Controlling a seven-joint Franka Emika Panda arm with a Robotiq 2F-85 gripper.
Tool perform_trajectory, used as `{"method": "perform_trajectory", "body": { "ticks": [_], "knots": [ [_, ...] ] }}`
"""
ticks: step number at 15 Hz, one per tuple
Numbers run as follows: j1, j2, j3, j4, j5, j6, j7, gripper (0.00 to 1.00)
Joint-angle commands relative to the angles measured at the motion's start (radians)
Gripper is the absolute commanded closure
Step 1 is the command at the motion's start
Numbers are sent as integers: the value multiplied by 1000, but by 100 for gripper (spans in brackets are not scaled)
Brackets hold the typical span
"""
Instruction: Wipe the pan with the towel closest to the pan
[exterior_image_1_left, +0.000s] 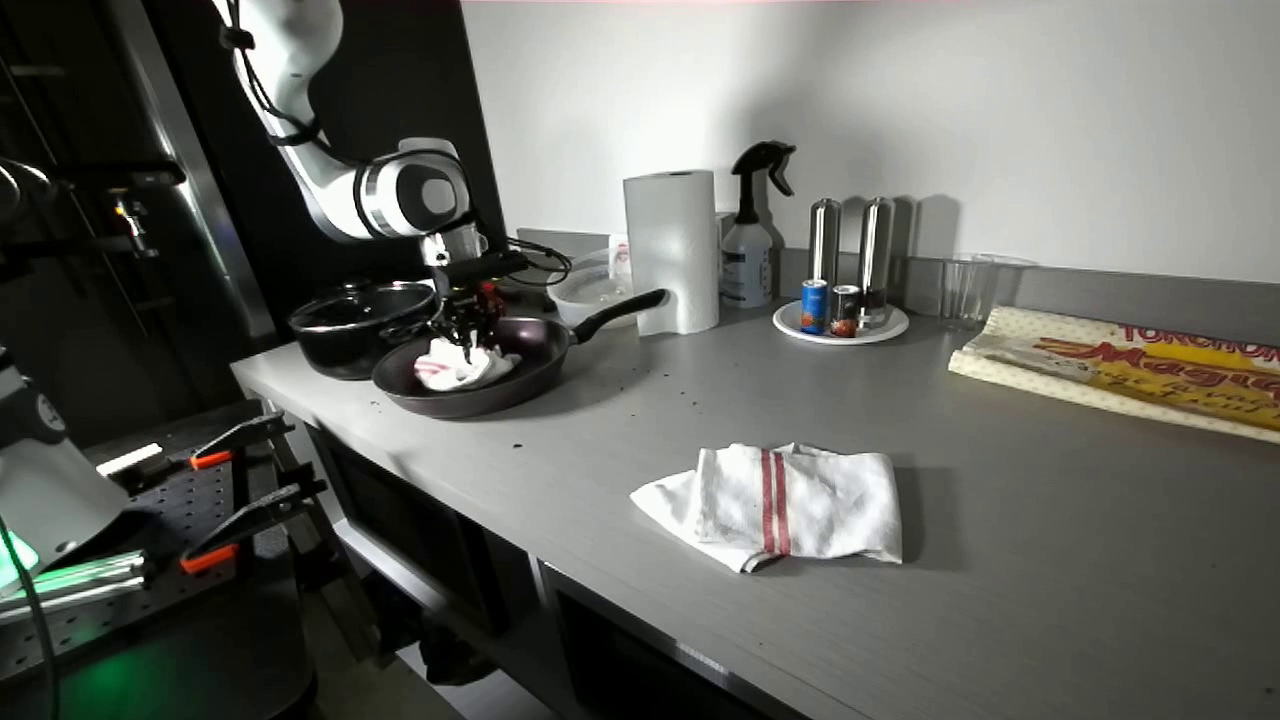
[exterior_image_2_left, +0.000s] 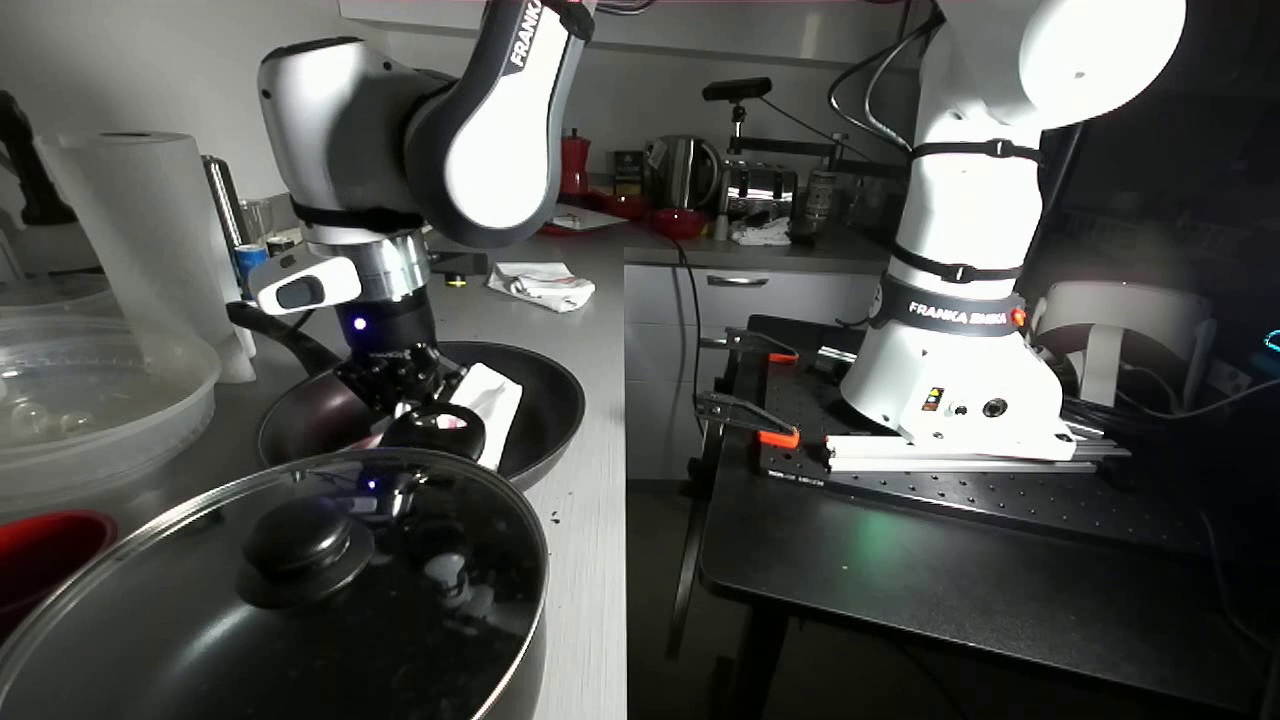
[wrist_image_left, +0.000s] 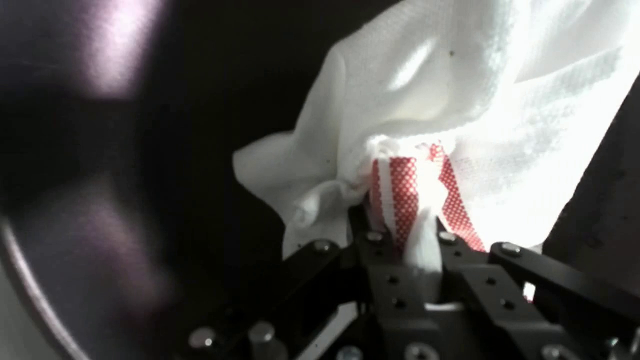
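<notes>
The dark pan (exterior_image_1_left: 545, 352) sits on the counter with its black handle pointing to the back wall. It also shows in an exterior view (exterior_image_2_left: 548, 400), and its dark inside fills much of the wrist view (wrist_image_left: 210, 120). A white towel with red stripes (exterior_image_1_left: 455, 368) is bunched inside the pan; it shows in the wrist view (wrist_image_left: 410, 95) too. My gripper (wrist_image_left: 400, 225) is shut on this towel, with striped cloth pinched between the fingers, down in the pan. A second folded white towel with red stripes (exterior_image_1_left: 830, 500) lies on the counter, away from the pan.
A black pot with a glass lid (exterior_image_2_left: 400, 600) stands right beside the pan. A paper towel roll (exterior_image_1_left: 672, 250), a clear plastic tub (exterior_image_2_left: 110, 400), a spray bottle (exterior_image_1_left: 746, 255) and a white plate (exterior_image_1_left: 870, 335) with shakers and cans stand along the wall.
</notes>
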Motion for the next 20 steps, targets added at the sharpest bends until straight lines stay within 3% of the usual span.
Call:
{"method": "perform_trajectory", "body": {
  "ticks": [1,4,9,18,20],
  "knots": [
    [5,72,-44,76,24,141,24,97],
    [13,101,-91,117,12,247,63,97],
    [7,95,-127,103,2,317,78,97],
    [132,-64,-294,-68,-105,234,200,97],
    [105,-107,-259,-114,-126,163,182,97]
  ]
}}
